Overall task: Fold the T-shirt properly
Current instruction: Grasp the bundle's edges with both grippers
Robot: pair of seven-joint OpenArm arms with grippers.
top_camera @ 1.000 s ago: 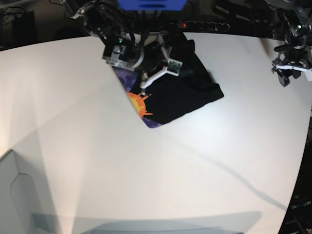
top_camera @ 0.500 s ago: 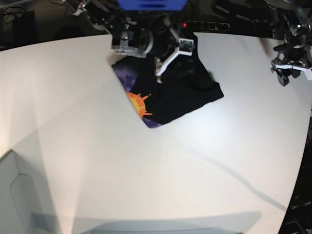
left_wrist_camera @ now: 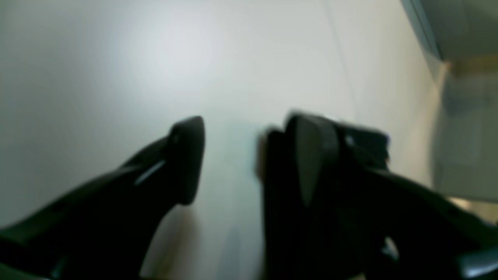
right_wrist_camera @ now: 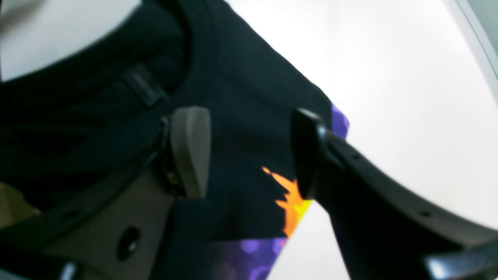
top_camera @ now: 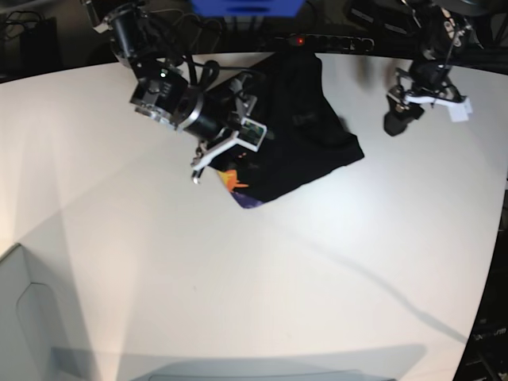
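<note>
Lying folded at the far middle of the white desk (top_camera: 254, 278), the T-shirt (top_camera: 298, 135) is recorded as a black bundle, long axis running from far edge toward its printed near corner. The right gripper (right_wrist_camera: 249, 155) is held directly over that corner, jaws parted wide, nothing clasped. The left gripper (left_wrist_camera: 237, 155) is held well apart over bare desk, jaws apart, empty.

A robotics lab or test bench is showing here: a broad white table (top_camera: 262, 286) is filling the scene, dark cables and a power strip (top_camera: 333, 41) with a red light are lying along its far edge, and a blue unit (top_camera: 246, 6) is sitting beyond.
</note>
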